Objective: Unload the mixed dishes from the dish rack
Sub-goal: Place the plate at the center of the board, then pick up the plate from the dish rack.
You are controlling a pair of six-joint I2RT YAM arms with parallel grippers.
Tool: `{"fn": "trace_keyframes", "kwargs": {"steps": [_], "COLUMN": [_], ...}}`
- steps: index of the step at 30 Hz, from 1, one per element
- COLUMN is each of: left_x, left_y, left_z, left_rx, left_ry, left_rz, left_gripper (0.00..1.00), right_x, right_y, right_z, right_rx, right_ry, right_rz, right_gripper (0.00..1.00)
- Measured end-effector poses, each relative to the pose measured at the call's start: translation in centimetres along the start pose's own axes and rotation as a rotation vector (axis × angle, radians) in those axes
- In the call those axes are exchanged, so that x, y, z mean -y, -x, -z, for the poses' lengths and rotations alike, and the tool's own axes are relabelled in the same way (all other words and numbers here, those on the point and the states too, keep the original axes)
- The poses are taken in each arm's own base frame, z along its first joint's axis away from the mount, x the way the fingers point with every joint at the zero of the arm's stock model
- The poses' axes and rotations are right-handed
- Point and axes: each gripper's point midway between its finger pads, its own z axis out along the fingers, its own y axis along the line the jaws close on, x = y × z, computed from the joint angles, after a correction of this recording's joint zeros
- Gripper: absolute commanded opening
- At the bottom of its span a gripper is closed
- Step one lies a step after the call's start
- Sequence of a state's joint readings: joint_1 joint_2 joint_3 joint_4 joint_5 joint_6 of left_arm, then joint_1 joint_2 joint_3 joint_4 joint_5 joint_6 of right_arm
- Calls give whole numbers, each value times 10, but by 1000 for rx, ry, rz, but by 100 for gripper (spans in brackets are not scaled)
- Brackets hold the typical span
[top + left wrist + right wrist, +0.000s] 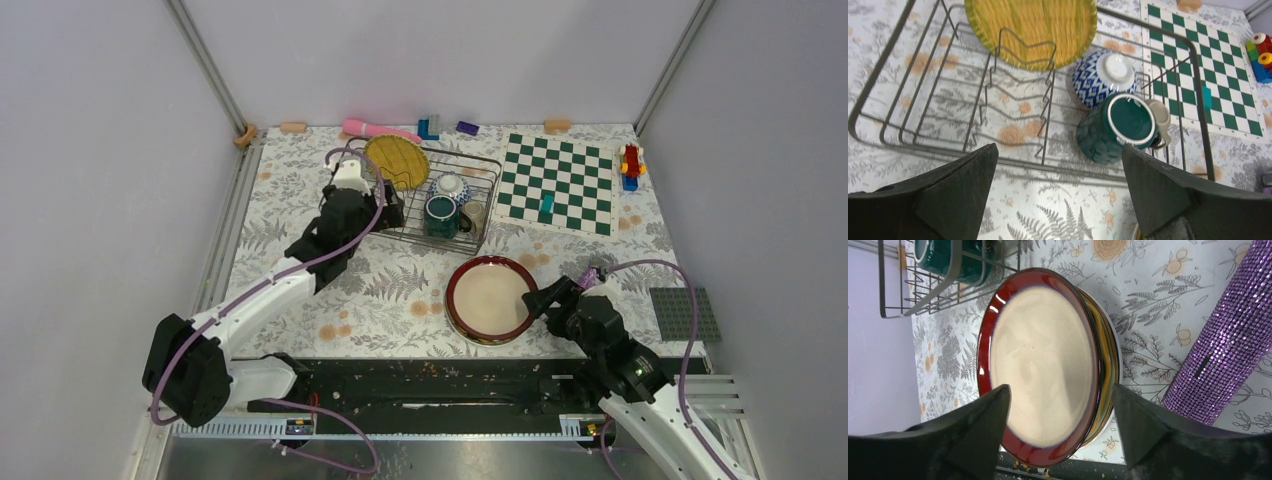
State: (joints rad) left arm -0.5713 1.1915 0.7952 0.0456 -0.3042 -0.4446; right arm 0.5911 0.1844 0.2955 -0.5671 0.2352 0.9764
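**Both grippers spread wide, holding nothing**

Left gripper (1059, 147) hovers over the dish rack (938, 95) toward the table's far edge, with woven plate (1031, 30), bowl (1103, 77) and mug (1118, 127) inside. Right gripper (1062, 387) flanks the red-rimmed plate (1040, 362) by the near edge.

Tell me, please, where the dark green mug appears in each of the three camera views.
Top external: the dark green mug sits in the dish rack, near picture centre, left of the chessboard.
Left wrist: right of centre, below the patterned bowl.
Right wrist: top left corner, cut off, behind wires.
Shared landmark: the dish rack's wire rim around it.
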Motion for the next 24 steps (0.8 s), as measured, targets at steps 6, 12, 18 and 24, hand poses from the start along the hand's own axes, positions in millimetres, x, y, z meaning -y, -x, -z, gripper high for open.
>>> {"fn": "trace_keyframes", "kwargs": {"steps": [6,12,18,24], "left_x": [6,-5,17,15], "left_y": [43,82,136,153], "left_z": [-21,-46,-85,-109], "left_rx": [39,43,24,-7], "left_ry": [1,-54,-296,-493], "left_rz": [-33,-96,-323,-592], "left_gripper": [99,99,99,99], "right_x": [-8,-13,-11,-12], "right_y": [13,21,22,19], "right_z": [8,12,12,12], "right_rx": [47,74,77,59], "right_ry": [39,54,54,64], "right_rz": [47,107,178,213], "right_gripper": [100,100,100,99]}}
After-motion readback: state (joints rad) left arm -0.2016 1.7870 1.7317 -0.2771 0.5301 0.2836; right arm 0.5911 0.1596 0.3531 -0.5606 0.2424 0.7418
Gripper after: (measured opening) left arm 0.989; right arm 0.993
